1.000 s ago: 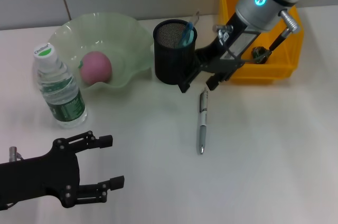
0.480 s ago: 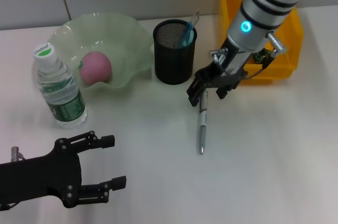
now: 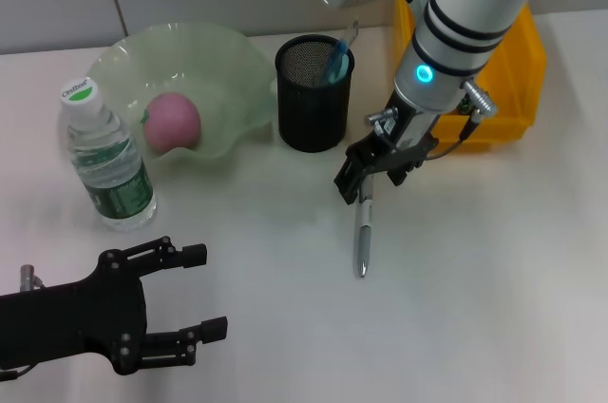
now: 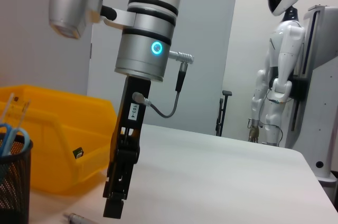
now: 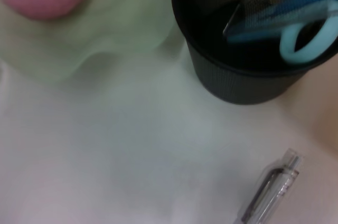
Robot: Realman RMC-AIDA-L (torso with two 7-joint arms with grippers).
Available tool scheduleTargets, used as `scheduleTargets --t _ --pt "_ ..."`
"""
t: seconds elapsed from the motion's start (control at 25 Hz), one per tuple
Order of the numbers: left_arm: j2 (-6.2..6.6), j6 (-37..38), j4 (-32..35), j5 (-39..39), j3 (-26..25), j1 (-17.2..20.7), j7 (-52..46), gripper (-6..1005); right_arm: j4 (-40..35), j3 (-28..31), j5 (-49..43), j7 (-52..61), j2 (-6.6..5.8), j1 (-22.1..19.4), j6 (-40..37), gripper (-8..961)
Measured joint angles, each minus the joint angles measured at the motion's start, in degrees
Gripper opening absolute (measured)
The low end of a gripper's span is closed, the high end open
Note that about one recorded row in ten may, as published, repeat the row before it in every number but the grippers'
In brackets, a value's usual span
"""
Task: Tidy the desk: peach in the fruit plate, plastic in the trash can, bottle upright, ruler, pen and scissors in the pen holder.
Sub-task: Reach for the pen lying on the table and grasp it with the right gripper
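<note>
A silver pen [image 3: 362, 232] lies on the white table in front of the black mesh pen holder [image 3: 313, 99]; the pen [image 5: 268, 191] is also in the right wrist view. My right gripper [image 3: 370, 178] hovers open over the pen's far end, one finger on each side. Blue scissors [image 3: 334, 61] and a clear ruler [image 3: 351, 34] stand in the holder. The pink peach [image 3: 172, 123] rests in the green fruit plate [image 3: 128, 51]. The water bottle [image 3: 106, 161] stands upright. My left gripper [image 3: 202, 294] is open, parked at the near left.
The yellow bin [image 3: 528, 51] stands at the back right, behind my right arm. In the left wrist view my right gripper [image 4: 119, 192] points down at the table beside the yellow bin [image 4: 58, 134] and pen holder [image 4: 10, 182].
My right gripper has moved away from the pen holder towards the front and down onto the pen's far end. The left arm has not moved.
</note>
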Motion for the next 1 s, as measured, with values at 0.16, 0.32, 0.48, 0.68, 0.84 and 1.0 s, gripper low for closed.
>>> scheduleTargets --t 0.16,0.32,0.48,0.68,0.84,1.0 --pt "0.00 0.0 0.0 0.1 0.0 0.0 -0.3 842 1.8 0.0 0.0 -0.2 0.05 0.1 1.4 732" --pt "0.01 0.0 0.0 0.0 0.0 0.0 -0.3 842 2.2 -0.1 0.0 -0.4 0.19 -0.1 2.1 732" --pt "0.00 0.0 0.0 -0.1 0.0 0.0 -0.4 842 2.8 -0.2 0.0 -0.8 0.29 -0.3 2.9 732" --pt "0.00 0.1 0.1 -0.1 0.0 0.0 -0.4 842 3.2 -1.5 0.1 -0.8 0.35 -0.4 3.5 732" --pt "0.00 0.1 0.1 -0.2 0.0 -0.1 -0.4 842 3.3 -2.2 0.3 -1.0 0.40 -0.4 4.1 732" --pt "0.00 0.1 0.2 -0.2 0.0 -0.2 -0.4 842 3.8 -2.5 0.9 -1.8 0.43 -0.4 4.4 733"
